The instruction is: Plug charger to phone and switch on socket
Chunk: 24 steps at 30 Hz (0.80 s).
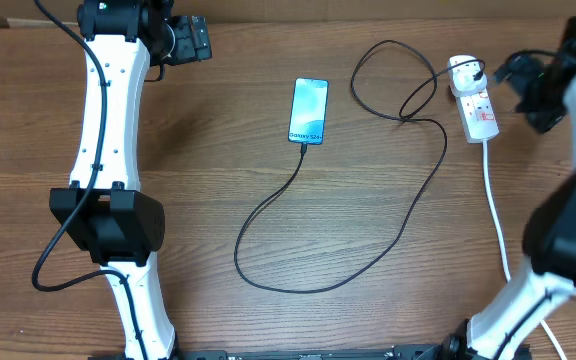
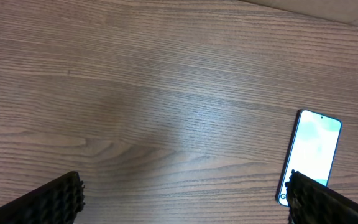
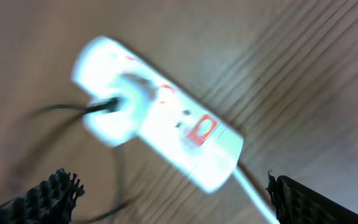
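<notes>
tabletop of brown wood carries everything. left gripper hangs over the far left of it, fingers spread wide and empty, the phone well off to its right. right gripper hovers by the socket, which shows blurred between its splayed, empty fingers. charger loops black across the middle, its white adapter sitting in the socket's far end and its plug tip touching the phone's near edge; whether it is seated cannot be told. phone lies flat, screen lit.
</notes>
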{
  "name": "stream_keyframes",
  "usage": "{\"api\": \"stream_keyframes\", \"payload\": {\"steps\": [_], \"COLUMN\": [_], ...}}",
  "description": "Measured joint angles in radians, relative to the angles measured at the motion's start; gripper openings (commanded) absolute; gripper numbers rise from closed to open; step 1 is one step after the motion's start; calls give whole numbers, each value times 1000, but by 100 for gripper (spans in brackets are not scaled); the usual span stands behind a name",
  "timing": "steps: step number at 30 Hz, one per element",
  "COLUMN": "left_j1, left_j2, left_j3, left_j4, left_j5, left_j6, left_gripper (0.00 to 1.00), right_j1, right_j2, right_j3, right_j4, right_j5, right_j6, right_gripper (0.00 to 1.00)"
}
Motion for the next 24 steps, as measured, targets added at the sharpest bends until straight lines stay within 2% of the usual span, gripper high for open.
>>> {"api": "stream_keyframes", "payload": {"steps": [8,14,18,24], "left_j1": [0,0,0,0], "left_j2": [0,0,0,0], "left_j3": [0,0,0,0], "left_j4": [0,0,0,0], "left_j5": [0,0,3,3], "left_j6": [0,0,0,0], "left_gripper": [100,100,100,99], "right_j1": [3,49,153,388], "right_j2": [-399,-550,-659,-888], "right_j3": [48,45,-8,-161], "right_j4": [-177,-348,-353,-320], "right_j5": [-1,33,95,183], "right_j6": [0,5,7,8], "right_gripper": [100,100,100,100]}}
